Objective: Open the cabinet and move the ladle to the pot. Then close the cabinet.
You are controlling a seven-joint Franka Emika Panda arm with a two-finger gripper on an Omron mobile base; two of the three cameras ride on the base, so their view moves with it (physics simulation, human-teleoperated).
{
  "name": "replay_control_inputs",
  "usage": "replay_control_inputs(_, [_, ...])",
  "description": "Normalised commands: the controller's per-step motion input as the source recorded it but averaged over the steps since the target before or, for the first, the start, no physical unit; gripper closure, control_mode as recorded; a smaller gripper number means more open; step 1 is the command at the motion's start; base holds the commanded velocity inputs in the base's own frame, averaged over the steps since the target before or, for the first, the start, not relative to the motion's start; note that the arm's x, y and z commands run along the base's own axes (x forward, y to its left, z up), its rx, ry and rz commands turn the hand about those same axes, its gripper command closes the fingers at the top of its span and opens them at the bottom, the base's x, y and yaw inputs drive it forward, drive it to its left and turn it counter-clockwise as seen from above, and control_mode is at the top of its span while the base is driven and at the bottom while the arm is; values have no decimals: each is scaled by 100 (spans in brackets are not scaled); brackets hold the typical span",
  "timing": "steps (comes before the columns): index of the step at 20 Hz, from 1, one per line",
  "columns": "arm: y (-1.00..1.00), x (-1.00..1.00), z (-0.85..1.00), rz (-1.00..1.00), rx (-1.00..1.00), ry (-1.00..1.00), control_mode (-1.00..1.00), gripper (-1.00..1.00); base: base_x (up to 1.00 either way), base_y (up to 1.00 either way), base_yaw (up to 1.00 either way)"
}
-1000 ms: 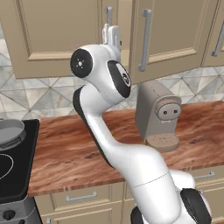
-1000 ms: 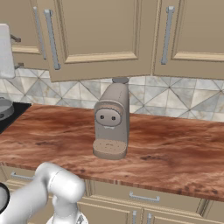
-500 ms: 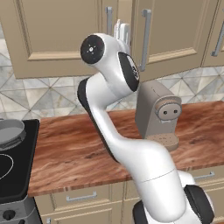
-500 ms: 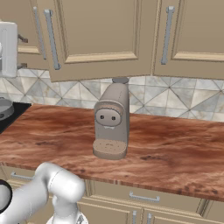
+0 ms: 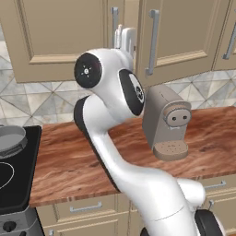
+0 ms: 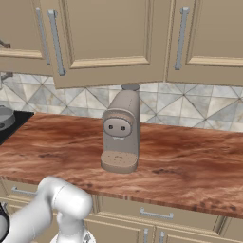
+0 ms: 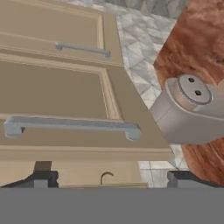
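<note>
At the far left of the left base view, the round, shallow grey metal pot (image 5: 11,139) sits on a black stovetop (image 5: 16,177) beside the reddish-brown wooden counter (image 5: 69,161). Right of it, the white arm rises in front of the tan double-door wall cabinet (image 5: 60,32), its two-finger gripper (image 5: 125,39) raised at the middle seam, between the two long silver bar handles (image 5: 152,41). In the hand view the two dark fingertips (image 7: 43,178) stand wide apart with nothing between them, and the right door looks swung slightly ajar. Through the gap below it shows a thin, curved dark hook, probably the small ladle's handle (image 7: 106,176). Further right, a tall grey coffee machine (image 5: 167,122) stands on the counter.
</note>
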Motion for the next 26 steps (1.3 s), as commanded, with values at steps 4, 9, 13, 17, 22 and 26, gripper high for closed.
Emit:
replay_control_inputs(4, [63,0,0,0,0,-24,-100,-100,0,0,0])
replay_control_inputs(9, [12,58,-3,0,8,-1,-100,-100,0,0,0])
replay_control_inputs(13, [39,56,-13,-1,7,0,-100,-100,0,0,0])
replay_control_inputs(17, [33,24,-8,-5,5,0,-100,-100,0,0,0])
replay_control_inputs(22, [-16,2,-3,-11,14,-1,-100,-100,0,0,0])
replay_control_inputs(26, [-33,14,-6,-10,20,-1,-100,-100,0,0,0])
